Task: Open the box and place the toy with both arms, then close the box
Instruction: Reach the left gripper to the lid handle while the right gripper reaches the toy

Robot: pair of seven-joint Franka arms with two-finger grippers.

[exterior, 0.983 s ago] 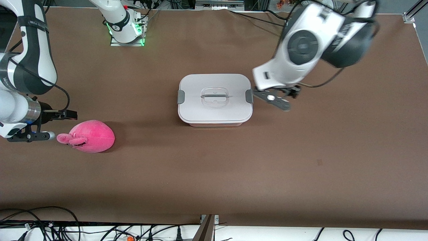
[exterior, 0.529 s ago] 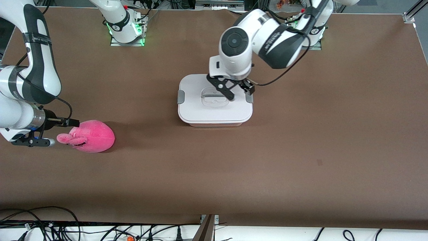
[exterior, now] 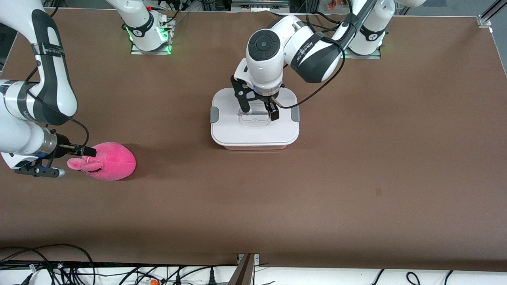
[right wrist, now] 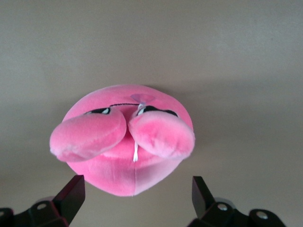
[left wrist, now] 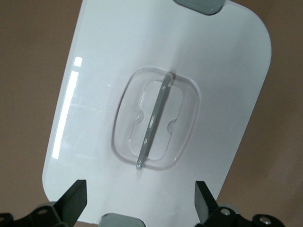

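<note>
You have the box (exterior: 254, 118) sitting closed at the centre of the front view, its white lid (left wrist: 156, 109) clipped at both short ends, and the left gripper (exterior: 259, 111) hangs directly over the recessed handle (exterior: 254, 114) with its fingers spread apart. What matters for you is the handle bar's direction: in the front view it runs along the box's long axis, side to side across the frame, and the two fingers stand one off each side of the bar, across it. In the left wrist view the bar (left wrist: 154, 120) runs up and down the frame between the spread fingertips at the lower corners.

At the lower left of the front view, the toy (exterior: 109, 161) lies on the table, snout pointing at the right gripper (exterior: 73, 160), which sits just beside it, fingers apart and empty.
</note>
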